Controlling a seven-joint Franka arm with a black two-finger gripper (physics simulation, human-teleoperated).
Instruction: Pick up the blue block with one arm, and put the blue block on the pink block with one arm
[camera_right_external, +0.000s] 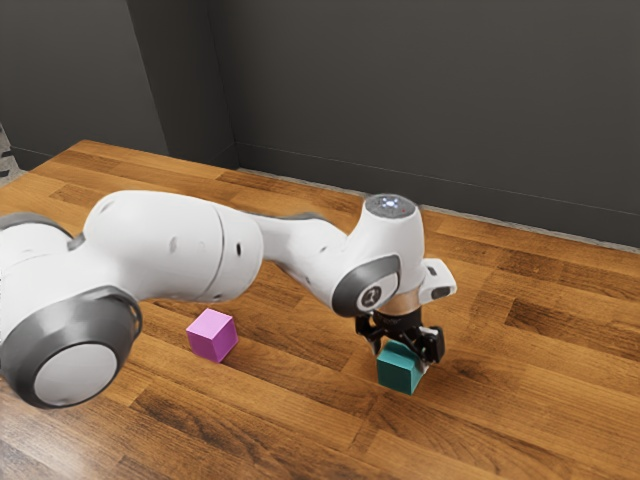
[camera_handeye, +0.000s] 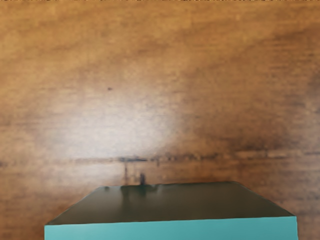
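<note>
The blue block (camera_right_external: 401, 371), teal in colour, stands on the wooden table at the exterior view's centre right. My gripper (camera_right_external: 403, 346) is down over it, with one black finger against each side, so it is shut on the block. The block's underside looks level with the table. In the wrist view the blue block (camera_handeye: 170, 231) lies just under my hand, with one of its faces dark in shade. The pink block (camera_right_external: 212, 334) sits on the table toward the exterior view's left of the gripper, well apart from it and in full view.
The wooden table (camera_right_external: 520, 330) stretches out around both blocks. A dark wall (camera_right_external: 420, 90) runs behind the table's far edge. My arm's big white links (camera_right_external: 160, 250) hang over the table on the exterior view's left.
</note>
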